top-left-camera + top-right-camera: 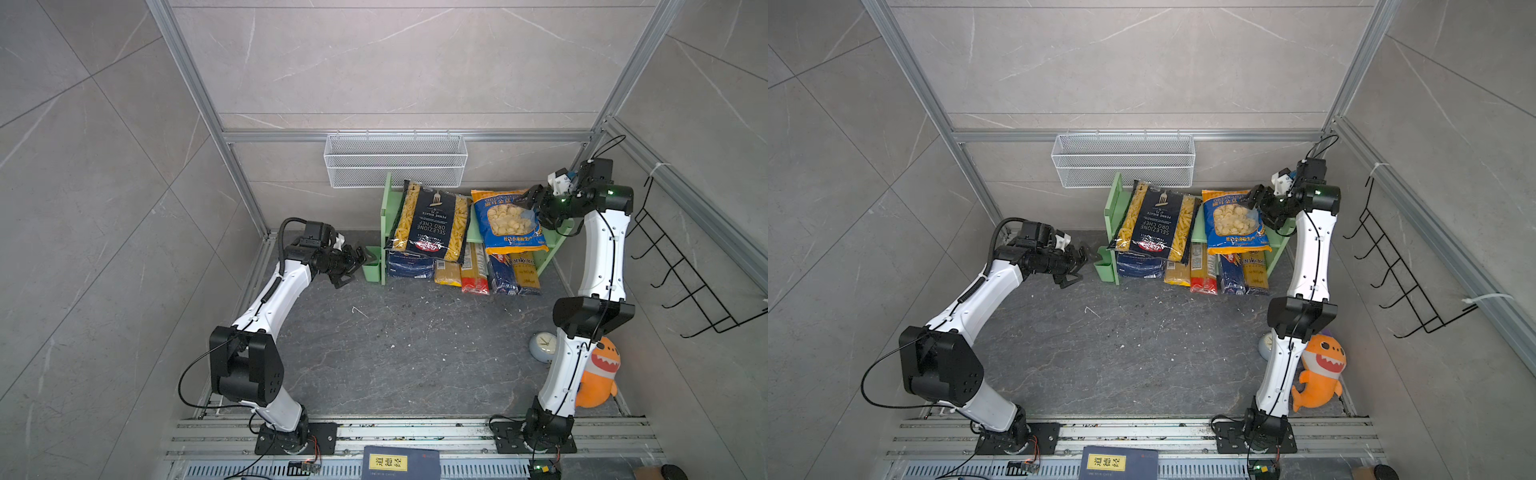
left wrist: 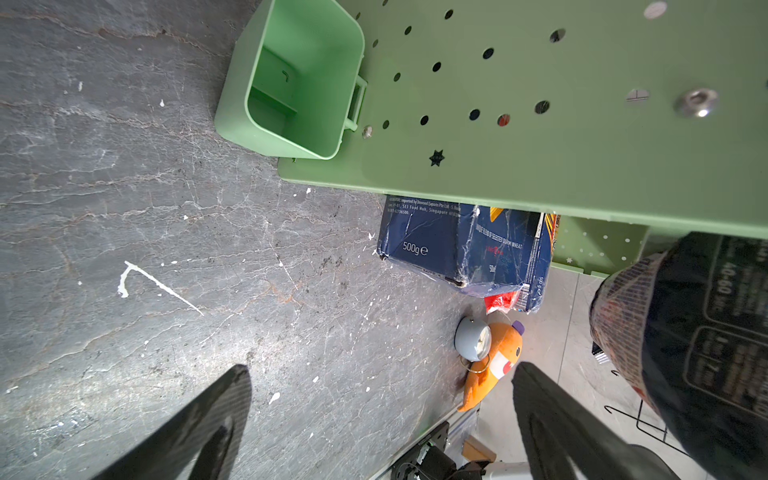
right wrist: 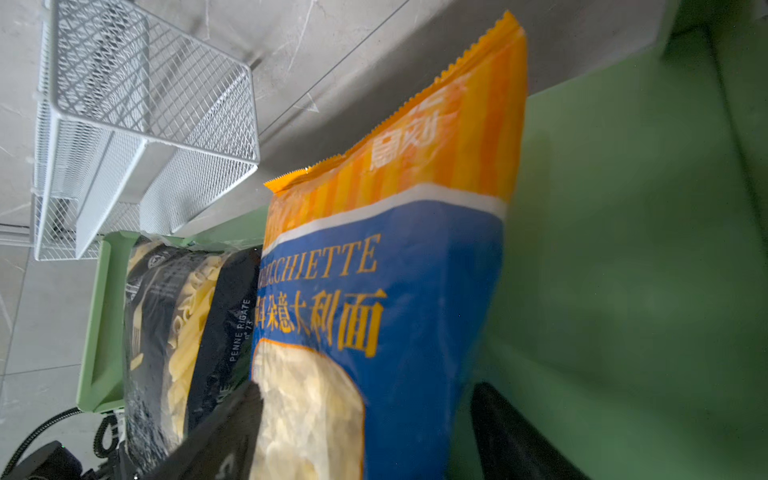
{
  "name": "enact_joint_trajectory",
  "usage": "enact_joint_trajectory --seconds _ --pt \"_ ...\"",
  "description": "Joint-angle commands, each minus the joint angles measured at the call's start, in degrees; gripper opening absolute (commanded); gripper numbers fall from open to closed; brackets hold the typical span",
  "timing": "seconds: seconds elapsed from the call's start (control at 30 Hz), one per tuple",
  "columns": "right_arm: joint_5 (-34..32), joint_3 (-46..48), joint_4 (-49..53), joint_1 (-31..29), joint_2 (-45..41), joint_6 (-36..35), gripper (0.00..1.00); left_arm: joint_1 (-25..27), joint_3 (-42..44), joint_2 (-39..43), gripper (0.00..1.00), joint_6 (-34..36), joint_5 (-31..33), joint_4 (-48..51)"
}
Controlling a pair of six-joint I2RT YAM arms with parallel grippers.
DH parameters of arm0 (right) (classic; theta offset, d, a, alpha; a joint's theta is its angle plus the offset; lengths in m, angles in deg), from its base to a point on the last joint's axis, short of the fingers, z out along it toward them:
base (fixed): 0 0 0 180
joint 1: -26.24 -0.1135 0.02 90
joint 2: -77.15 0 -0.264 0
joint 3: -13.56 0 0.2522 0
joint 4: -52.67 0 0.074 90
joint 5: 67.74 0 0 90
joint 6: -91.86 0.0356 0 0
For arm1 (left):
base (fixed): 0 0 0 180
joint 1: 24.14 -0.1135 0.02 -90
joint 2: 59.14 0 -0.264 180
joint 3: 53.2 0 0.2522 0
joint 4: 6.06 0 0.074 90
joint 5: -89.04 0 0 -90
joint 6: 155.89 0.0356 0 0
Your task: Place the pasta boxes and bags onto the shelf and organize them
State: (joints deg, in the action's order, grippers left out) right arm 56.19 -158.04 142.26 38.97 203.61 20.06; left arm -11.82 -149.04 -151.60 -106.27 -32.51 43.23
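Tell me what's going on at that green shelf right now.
The right tool straddles the blue-orange orecchiette bag on the top tier of the shelf, jaws apart, beside the black penne bag. The blue carton and slim spaghetti packs sit underneath. The left tool hangs open and empty near the green cup.
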Motion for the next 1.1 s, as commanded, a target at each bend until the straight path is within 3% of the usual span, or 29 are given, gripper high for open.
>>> enact_joint_trajectory --seconds 0.0,0.33,0.53,0.77,1.07 --pt "-1.35 -0.78 1.93 -0.2 -4.24 -1.67 0.85 -0.1 0.0 2.72 1.0 -0.17 0.73 -0.39" --pt "-5.45 9.67 1.96 -0.19 -16.23 -4.16 0.96 -0.1 -2.22 5.83 1.0 7.03 7.32 6.63" --pt "-2.86 32.77 -6.18 -0.62 -31.92 -4.66 0.99 -0.11 1.76 10.87 1.0 12.06 11.9 8.25" --pt "-5.75 62.17 -19.78 -5.99 -51.58 -3.04 0.99 -0.11 13.07 21.05 1.0 15.44 19.95 4.95" --pt "-12.36 86.64 -21.08 -9.74 -68.03 -3.39 0.99 -0.19 26.56 38.31 1.0 22.27 34.6 -0.73"
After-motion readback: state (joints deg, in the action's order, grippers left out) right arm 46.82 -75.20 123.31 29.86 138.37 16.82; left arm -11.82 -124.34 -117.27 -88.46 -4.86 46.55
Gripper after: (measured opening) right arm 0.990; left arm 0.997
